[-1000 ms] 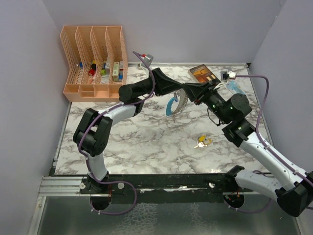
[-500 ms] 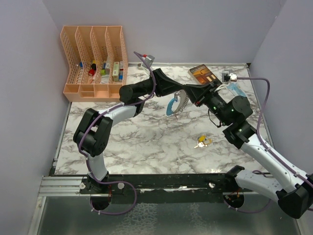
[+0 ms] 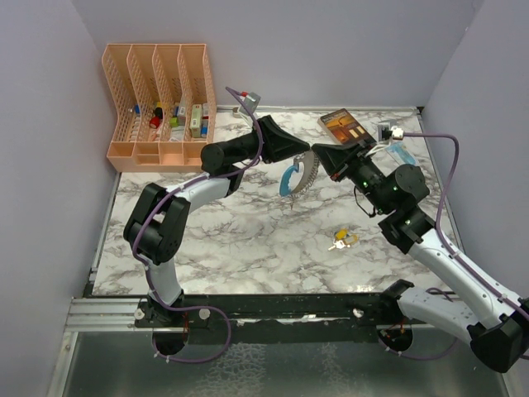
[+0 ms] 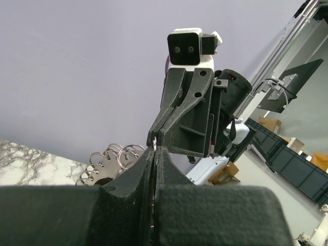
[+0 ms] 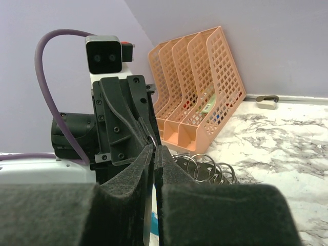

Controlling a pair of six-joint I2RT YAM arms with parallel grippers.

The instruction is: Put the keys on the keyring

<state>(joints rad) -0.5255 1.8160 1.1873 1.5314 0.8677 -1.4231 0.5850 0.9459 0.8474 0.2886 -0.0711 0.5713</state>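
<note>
Because both pinch the same thin ring, our left gripper (image 3: 304, 153) and right gripper (image 3: 321, 155) meet tip to tip above the table (image 3: 248, 240), each with its jaws pressed together on the wire. We judge that this double hold steadies the keyring (image 3: 291, 178) and may serve to pry its coil apart for a key. The bunch hangs below the meeting tips, clear of the marble, with its light-blue piece and fanned grey metal loops dangling on the left arm's side. The loose keys (image 3: 341, 241), one with a yellow head, lie on the table nearer our bases, well apart from the ring. Farther out, an orange file rack (image 3: 159, 103) stands at the back left and a small brown book (image 3: 342, 124) lies at the back right, neither in the way. What hinders us is our own hold: we have no gripper free to fetch a key.
</note>
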